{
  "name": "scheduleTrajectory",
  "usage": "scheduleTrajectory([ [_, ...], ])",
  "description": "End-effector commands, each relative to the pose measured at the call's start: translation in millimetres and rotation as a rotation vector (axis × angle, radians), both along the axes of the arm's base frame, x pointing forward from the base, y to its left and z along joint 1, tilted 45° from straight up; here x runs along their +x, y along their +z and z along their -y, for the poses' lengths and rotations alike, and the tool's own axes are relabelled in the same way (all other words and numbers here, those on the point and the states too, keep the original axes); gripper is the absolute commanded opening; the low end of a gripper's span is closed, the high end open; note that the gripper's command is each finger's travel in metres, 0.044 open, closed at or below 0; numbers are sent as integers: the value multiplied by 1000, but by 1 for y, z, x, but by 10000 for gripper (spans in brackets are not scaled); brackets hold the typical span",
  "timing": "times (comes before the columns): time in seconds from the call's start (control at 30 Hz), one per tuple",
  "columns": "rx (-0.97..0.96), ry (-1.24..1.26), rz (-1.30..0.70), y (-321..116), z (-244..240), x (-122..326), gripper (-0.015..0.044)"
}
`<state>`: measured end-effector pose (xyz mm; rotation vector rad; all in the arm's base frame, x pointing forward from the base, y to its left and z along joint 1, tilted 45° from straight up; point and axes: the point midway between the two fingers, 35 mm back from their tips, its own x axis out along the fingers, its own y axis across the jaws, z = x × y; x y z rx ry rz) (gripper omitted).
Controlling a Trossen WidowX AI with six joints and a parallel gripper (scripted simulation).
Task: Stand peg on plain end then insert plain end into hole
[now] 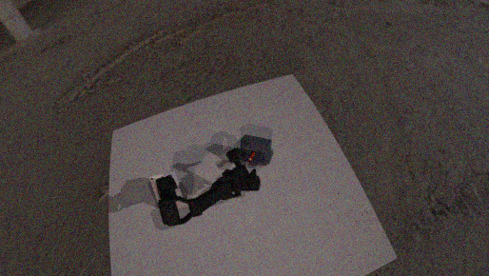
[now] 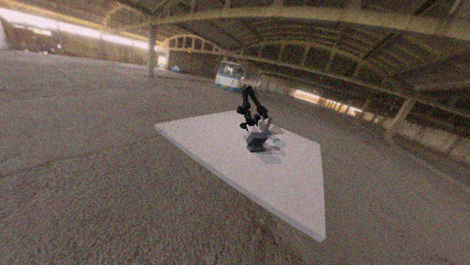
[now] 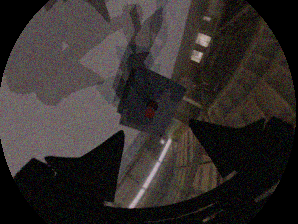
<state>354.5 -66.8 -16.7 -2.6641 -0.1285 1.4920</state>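
The black jointed arm (image 1: 209, 197) (image 2: 252, 98) bends toward the dark blue sloped panel (image 1: 257, 143) (image 2: 257, 140) (image 3: 150, 87); its black gripper (image 1: 244, 154) (image 2: 245, 127) (image 3: 157, 127) has empty, widely spread jaws. The red peg (image 1: 252, 156) (image 3: 150, 112) protrudes from the panel's face.

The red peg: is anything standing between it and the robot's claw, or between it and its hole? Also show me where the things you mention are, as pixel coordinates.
Nothing visible blocks either. The peg (image 1: 252, 156) (image 3: 150, 113) already sits in the dark sloped panel's (image 1: 257, 143) (image 2: 257, 140) (image 3: 167, 95) hole, and the open gripper (image 3: 157, 127) faces it across a gap.
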Motion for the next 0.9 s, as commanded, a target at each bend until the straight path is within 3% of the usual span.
scheduleTrajectory([
  [0.0,2,2,0,4,1,-2,440],
  [0.87,2,0,0,29,5,-16,440],
])
